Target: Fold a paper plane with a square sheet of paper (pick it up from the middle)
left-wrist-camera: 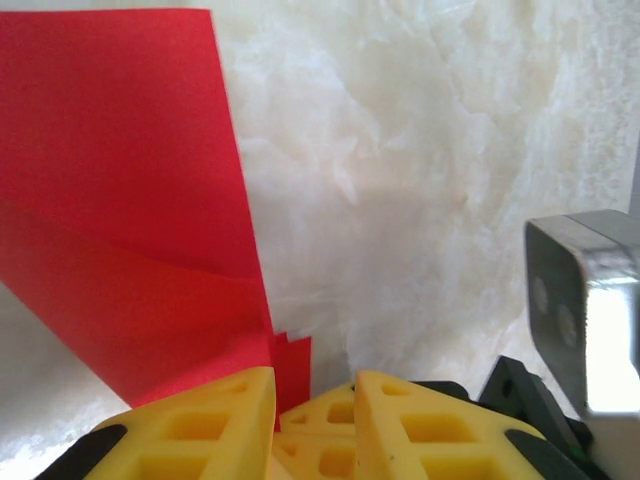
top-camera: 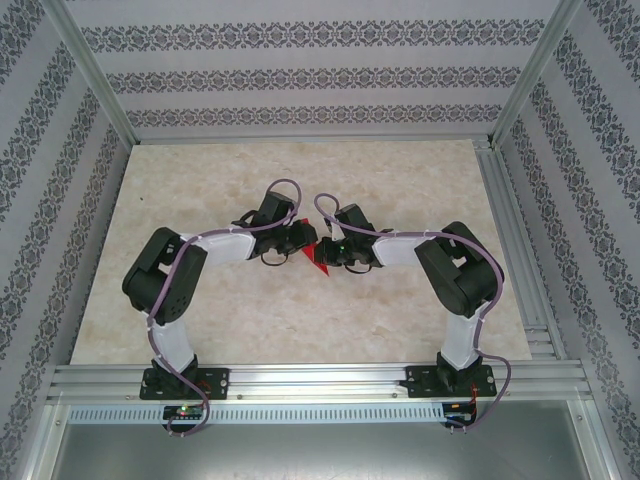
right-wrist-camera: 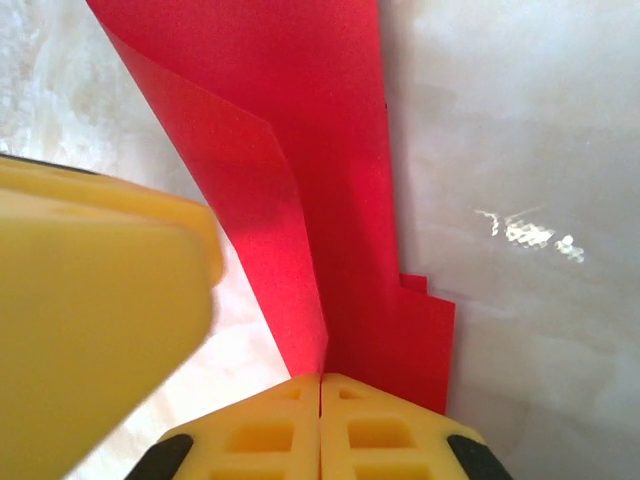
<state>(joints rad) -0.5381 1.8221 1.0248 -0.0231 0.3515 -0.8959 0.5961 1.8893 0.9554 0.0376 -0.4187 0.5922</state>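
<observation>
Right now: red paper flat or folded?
Folded: right wrist view shows creased, overlapping layers of the red paper, pinched in the shut right hand.

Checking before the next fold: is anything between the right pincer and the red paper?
Nothing visible stands between them. The right pincer is shut on the red paper, which comes straight out from its closed jaws. The left pincer sits at the paper's edge too; whether it grips is unclear.

The scene contains one paper, two arms, two sets of jaws (one per arm) and one bench.
</observation>
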